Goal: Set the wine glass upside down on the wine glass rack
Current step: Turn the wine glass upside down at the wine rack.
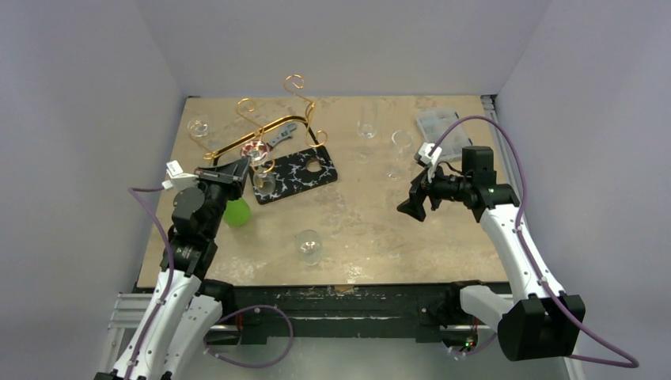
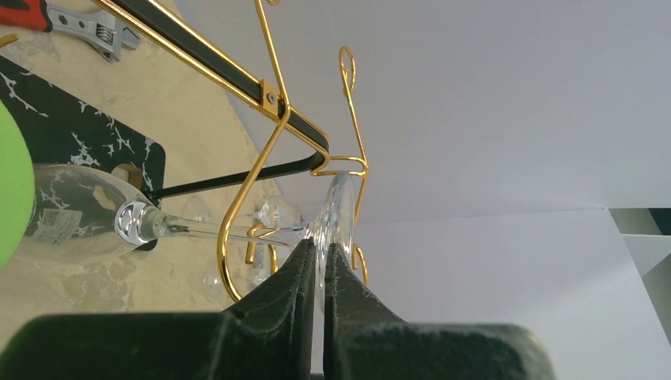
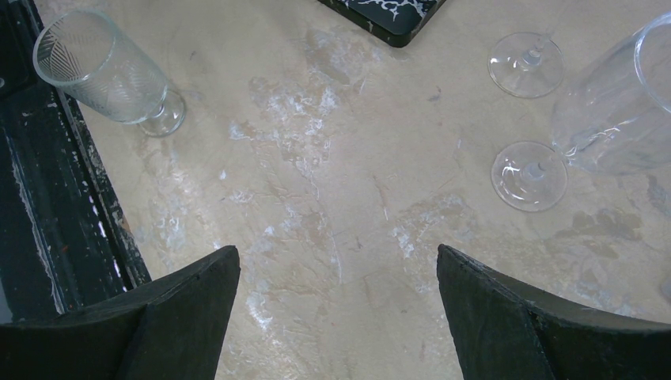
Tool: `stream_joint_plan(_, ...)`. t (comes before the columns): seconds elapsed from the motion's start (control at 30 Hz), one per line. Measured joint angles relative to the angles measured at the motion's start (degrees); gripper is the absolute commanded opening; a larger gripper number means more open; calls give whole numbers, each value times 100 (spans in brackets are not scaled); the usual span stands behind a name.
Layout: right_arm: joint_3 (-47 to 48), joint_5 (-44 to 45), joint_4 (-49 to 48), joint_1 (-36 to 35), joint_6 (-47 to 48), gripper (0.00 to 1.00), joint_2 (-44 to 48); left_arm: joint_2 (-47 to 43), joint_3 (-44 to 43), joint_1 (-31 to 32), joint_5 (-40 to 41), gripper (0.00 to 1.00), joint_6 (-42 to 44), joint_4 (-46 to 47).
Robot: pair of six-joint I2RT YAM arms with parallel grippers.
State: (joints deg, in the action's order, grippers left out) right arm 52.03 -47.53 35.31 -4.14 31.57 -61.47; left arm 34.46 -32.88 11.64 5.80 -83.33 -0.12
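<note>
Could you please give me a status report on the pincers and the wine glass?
Left pincer shut on wine glass foot. Stem crossing a wine glass rack arm. Right pincer open, empty.

Soft, even light falls from above in all three views, and I see only pale shadows. My top view is bright, faintly violet. On the left wrist camera the wine glass (image 2: 136, 222) glints hard at its stem knob, the green ball (image 2: 12, 190) at 9 o'clock is a blur, and the left gripper (image 2: 318, 255) at 6 o'clock is dark and soft. The right wrist view shows the table (image 3: 332, 198) sharp, the right gripper (image 3: 339, 261) near black at 5 and 7 o'clock.
</note>
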Motion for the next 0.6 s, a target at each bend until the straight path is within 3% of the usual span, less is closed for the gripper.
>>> stream_joint_plan(0.6, 0, 0, 0, 0, 0, 91, 0, -302, 0, 0, 37, 0, 39, -306)
